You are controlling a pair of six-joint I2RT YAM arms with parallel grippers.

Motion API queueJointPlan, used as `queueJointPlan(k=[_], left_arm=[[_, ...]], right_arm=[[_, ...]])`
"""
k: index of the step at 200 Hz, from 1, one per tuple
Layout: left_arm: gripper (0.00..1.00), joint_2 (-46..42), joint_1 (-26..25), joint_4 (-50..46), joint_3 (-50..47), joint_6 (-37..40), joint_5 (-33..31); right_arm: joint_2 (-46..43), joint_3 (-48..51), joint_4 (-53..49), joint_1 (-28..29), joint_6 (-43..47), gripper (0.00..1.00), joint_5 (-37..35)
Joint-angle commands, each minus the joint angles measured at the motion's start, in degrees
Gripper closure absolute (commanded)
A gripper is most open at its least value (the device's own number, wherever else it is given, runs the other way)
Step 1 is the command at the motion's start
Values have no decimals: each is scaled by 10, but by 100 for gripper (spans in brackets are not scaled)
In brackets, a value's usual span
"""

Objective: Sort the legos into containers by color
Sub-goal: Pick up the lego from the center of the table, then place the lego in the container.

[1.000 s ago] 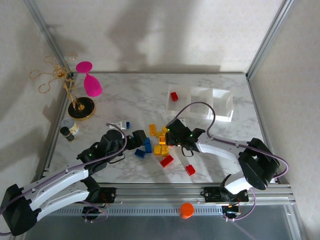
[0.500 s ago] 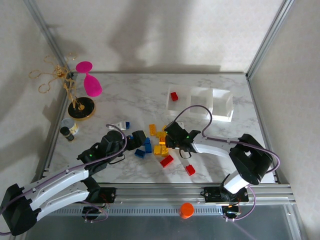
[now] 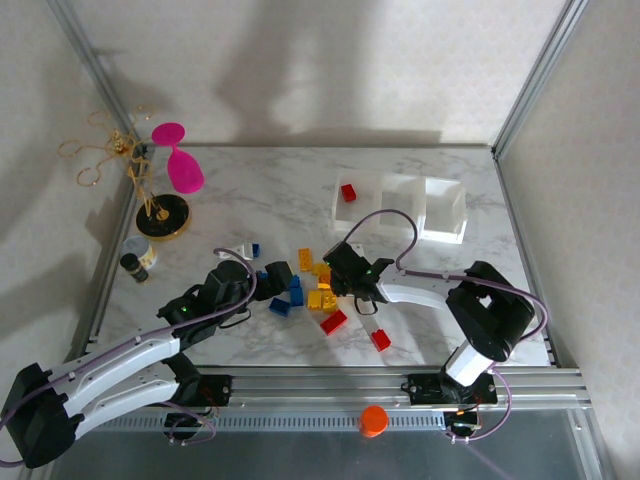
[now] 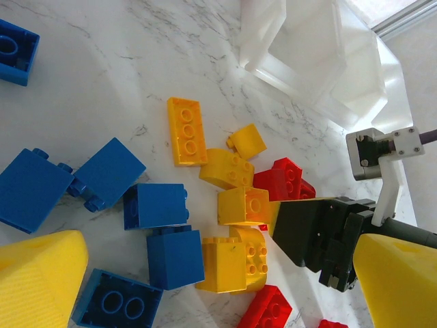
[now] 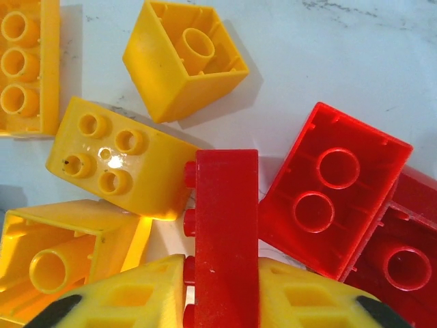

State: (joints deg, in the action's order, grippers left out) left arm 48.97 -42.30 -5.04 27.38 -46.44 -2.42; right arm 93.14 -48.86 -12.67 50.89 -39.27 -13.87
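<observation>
Between the yellow pads (image 5: 147, 290) of your right gripper (image 5: 222, 301) stands a red brick (image 5: 225, 219), up on edge with its studs turned left, and the jaws are clamped on its two broad faces. Right against those studs lies a yellow brick (image 5: 119, 154), studs up. Just beside the held piece on the other side, two more red pieces (image 5: 334, 188) lie hollow side up on the marble. From above you see the right gripper (image 3: 338, 272) low over the right side of the legos (image 3: 315, 292), a loose cluster near the middle of the tabletop (image 3: 260, 200), somewhat toward its near edge. Your left gripper (image 4: 218, 263) is spread wide and grips nothing. Blue bricks (image 4: 157, 205) and yellow ones lie on the marble between its fingers (image 4: 41, 287), and from above the left gripper (image 3: 280, 273) sits at the left side of the cluster. Two stray red bricks (image 3: 334, 321) lie closer to the near edge. The containers (image 3: 445, 228) stand near the far edge, toward its right corner, well apart from both grippers, with a lone red brick (image 3: 348, 192) in the leftmost bin (image 3: 337, 207).
</observation>
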Motion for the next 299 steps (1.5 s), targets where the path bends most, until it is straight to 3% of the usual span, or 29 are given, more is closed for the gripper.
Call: queueJointPlan(k=[1, 76, 124, 164, 217, 234, 254, 299], left_arm=[[0, 4, -4, 0, 21, 13, -7], [0, 14, -4, 7, 50, 29, -15], [0, 33, 4, 11, 81, 40, -33], [0, 83, 21, 21, 119, 55, -38], [0, 145, 56, 47, 147, 67, -18], [1, 152, 64, 56, 147, 71, -13], [0, 152, 68, 54, 150, 74, -13], [0, 138, 69, 46, 150, 78, -10]], right_arm=[[-20, -13, -15, 5, 1, 73, -18], [-63, -46, -53, -2, 21, 81, -51], [-62, -96, -41, -51, 66, 81, -56], [7, -170, -5, -129, 111, 81, -61], [165, -324, -2, -181, 165, 81, -72], [204, -369, -8, -188, 176, 77, -84], [229, -406, -24, -195, 181, 66, -86], [156, -356, 4, -193, 186, 55, -42]])
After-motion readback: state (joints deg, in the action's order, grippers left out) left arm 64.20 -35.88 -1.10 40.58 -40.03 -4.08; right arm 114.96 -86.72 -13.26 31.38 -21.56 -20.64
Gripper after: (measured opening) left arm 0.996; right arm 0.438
